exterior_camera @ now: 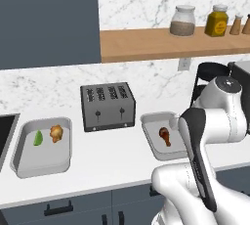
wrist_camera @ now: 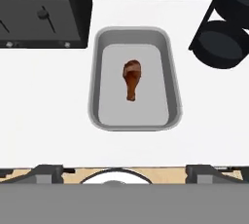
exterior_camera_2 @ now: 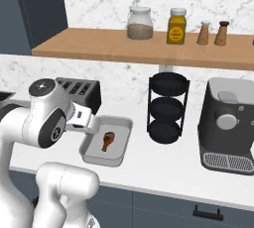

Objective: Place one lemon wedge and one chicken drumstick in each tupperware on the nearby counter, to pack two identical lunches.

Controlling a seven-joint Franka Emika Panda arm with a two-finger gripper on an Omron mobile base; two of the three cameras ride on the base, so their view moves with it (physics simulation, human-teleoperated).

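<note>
Since the right tupperware [wrist_camera: 134, 116], ahead of the pincer [wrist_camera: 124, 172] and lower down, holds only the dark reddish-brown drumstick [wrist_camera: 131, 79], the likeliest slip from here is ending with unequal lunches. That tray needs a lemon wedge, and I can spot no yellow one in these frames. The pincer's fingertips barely rise at the bottom of the hand view, well apart and with nothing between them, so I judge it wide and empty.

A second risk is reach. The left tupperware [exterior_camera: 24, 165] sits far off to the pincer's left, beyond the black toaster [exterior_camera: 107, 106], and swinging low across could clip the toaster or nudge a tray's wide rim.

In that left tray lie the green wedge [exterior_camera: 38, 138] and the golden orange-brown drumstick [exterior_camera: 56, 133], just beside each other near its far end. The wedge is tiny and pointed, so I expect it to squirt out of a careless pinch. The dark drumstick is lumpy at its thick end, tapering toward the pincer, lying flat mid-tray.
</note>
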